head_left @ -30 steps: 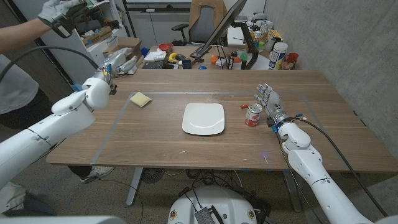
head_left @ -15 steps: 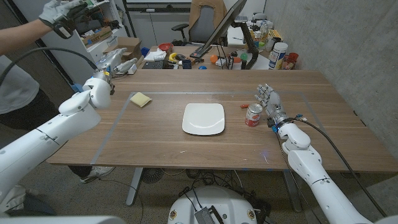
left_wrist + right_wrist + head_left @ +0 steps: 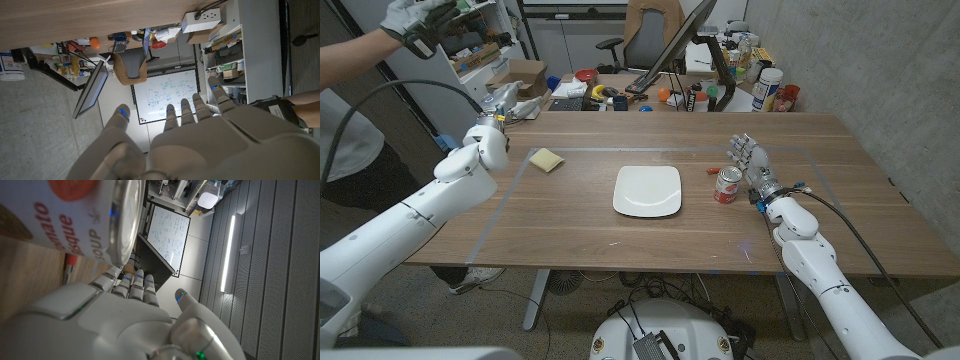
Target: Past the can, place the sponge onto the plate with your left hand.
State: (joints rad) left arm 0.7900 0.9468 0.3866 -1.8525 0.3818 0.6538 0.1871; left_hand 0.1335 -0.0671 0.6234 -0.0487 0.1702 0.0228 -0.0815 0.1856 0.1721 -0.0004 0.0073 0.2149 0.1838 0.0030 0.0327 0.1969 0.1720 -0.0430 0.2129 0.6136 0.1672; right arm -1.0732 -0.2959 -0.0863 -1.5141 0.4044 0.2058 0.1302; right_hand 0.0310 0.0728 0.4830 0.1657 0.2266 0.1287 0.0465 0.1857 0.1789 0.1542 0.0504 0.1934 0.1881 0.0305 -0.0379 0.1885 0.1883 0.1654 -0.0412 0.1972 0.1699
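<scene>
Left hand (image 3: 496, 135), fingers apart & nothing held, has been swung rightward toward sponge (image 3: 547, 160) lying far-left on table (image 3: 570, 235), left of plate (image 3: 647, 190); reach judged under way; right hand (image 3: 752, 162) idles open by can (image 3: 727, 184).

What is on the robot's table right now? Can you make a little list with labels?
sponge: yellow sponge lying on the table's left part, not held
plate: white square plate in the middle, nothing on it
can: red soup can upright, right of the plate
left hand: left hand raised near the table's left edge, left of the sponge, fingers apart, holding nothing
right hand: right hand beside the can, fingers apart, not gripping it
table: wooden table
</scene>
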